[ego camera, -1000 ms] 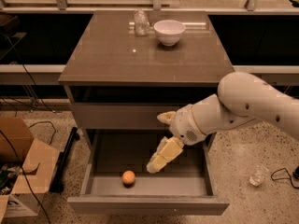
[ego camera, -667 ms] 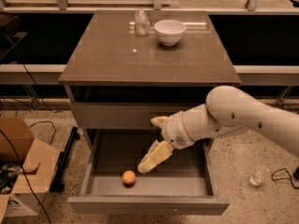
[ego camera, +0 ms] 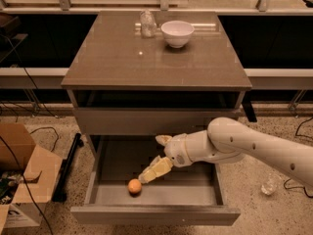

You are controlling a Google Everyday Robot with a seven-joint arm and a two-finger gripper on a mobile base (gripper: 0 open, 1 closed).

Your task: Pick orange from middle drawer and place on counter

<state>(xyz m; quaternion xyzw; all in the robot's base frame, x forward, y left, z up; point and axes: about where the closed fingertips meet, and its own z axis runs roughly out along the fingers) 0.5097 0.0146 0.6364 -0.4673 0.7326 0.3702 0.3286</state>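
Note:
The orange lies in the front left part of the open middle drawer, on its matte grey floor. My gripper reaches into the drawer from the right on a white arm. It is open, and its lower finger points down-left, its tip just above and right of the orange, with nothing between the fingers. The upper finger sits near the closed drawer front above. The glossy grey-brown counter forms the cabinet top.
A white bowl and a clear bottle stand at the back of the counter. A cardboard box sits on the floor to the left. A clear plastic item lies on the floor at the right.
The gripper has moved left and down inside the drawer, closer to the orange. The orange has not moved.

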